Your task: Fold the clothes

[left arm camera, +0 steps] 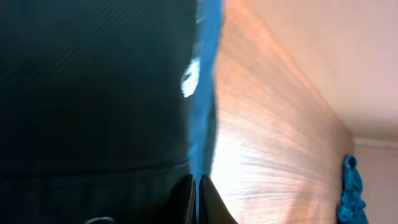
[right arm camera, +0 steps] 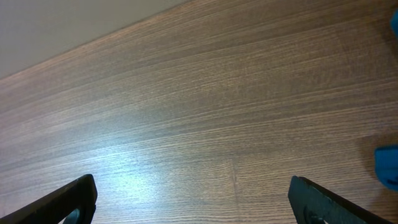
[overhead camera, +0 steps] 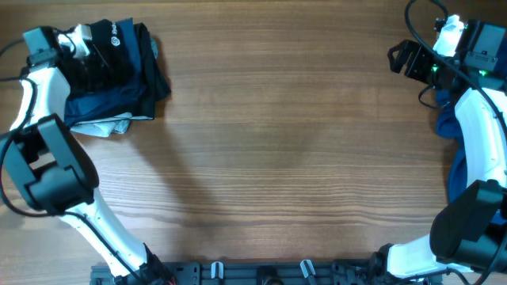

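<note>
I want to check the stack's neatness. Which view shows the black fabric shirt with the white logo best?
Overhead: the black shirt shows partly behind the left gripper, lying atop a dark blue garment. The left wrist view shows only a close patch of it; the right wrist view shows none.

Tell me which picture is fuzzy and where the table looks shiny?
Left wrist view: the black shirt is too close, so it looks fuzzy, and the table glares white beside it. Right wrist view: sharp, with a pale shiny patch of light on the table, lower left. Overhead view: even light, with soft grey shadows on the table.
</note>
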`<state>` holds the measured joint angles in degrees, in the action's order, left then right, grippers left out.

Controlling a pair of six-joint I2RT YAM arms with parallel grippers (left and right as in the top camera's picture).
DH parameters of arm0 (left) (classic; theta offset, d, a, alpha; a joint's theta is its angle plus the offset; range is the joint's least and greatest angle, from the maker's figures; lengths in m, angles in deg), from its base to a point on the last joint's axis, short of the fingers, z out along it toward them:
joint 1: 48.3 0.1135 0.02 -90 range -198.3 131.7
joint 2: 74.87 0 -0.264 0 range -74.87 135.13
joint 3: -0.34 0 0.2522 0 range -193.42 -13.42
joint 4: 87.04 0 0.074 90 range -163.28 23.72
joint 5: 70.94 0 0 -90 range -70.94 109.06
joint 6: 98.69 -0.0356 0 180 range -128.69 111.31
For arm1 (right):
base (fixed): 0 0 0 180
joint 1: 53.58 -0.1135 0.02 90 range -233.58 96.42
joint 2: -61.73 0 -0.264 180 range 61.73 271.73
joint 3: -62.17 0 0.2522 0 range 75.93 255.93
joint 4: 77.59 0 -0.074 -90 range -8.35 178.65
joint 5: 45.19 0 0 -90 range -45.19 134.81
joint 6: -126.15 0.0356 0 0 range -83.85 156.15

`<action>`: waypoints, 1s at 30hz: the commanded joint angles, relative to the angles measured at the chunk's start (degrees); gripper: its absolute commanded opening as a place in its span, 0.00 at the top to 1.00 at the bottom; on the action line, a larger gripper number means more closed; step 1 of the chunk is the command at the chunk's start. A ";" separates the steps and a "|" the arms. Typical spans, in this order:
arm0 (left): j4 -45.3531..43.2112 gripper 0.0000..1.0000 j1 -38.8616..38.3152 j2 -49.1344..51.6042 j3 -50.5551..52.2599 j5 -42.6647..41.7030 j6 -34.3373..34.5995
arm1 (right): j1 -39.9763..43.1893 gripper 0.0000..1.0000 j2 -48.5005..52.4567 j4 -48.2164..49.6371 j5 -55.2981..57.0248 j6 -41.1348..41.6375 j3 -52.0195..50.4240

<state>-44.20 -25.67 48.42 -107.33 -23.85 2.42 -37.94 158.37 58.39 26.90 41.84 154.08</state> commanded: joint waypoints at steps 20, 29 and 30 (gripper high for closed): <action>-8.41 0.96 12.55 1.14 0.15 11.28 9.99 | -0.20 0.01 0.68 0.00 0.31 -0.61 0.22; -8.68 0.96 7.89 -11.15 0.13 2.89 10.16 | -0.24 0.00 0.68 0.02 0.31 -0.61 0.22; -8.46 0.96 6.08 -13.77 0.13 0.76 10.21 | -0.24 0.01 0.68 0.00 0.31 -0.61 0.22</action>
<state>-52.68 -15.31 44.53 -107.20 -16.92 12.72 -37.94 158.37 58.39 26.90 41.84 154.08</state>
